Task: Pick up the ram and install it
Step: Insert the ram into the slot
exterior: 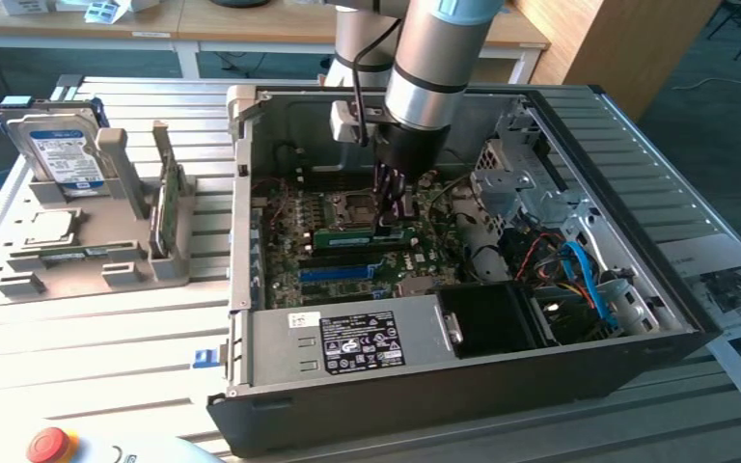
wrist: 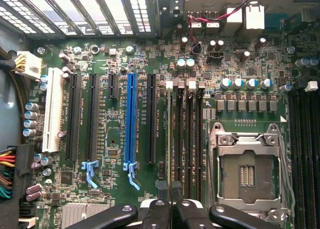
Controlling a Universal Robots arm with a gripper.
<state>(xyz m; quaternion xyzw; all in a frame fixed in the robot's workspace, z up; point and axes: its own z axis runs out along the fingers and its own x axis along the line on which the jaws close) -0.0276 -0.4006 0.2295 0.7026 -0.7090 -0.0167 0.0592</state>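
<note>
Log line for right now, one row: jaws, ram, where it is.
jaws: shut on ram | ram: edge-down at memory slots | site: motherboard in open case | seated: cannot tell

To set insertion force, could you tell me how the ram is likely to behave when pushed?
The ram is a thin board standing on edge, so probably stiff lengthwise but apt to tilt. Small beside the case, it seems light.

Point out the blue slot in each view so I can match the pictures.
Exterior view: the blue slot lies on the motherboard, between the gripper and the labelled power supply.
Wrist view: the blue slot runs among parallel black slots, one on each side.
Shared landmark: the silver CPU socket.
</note>
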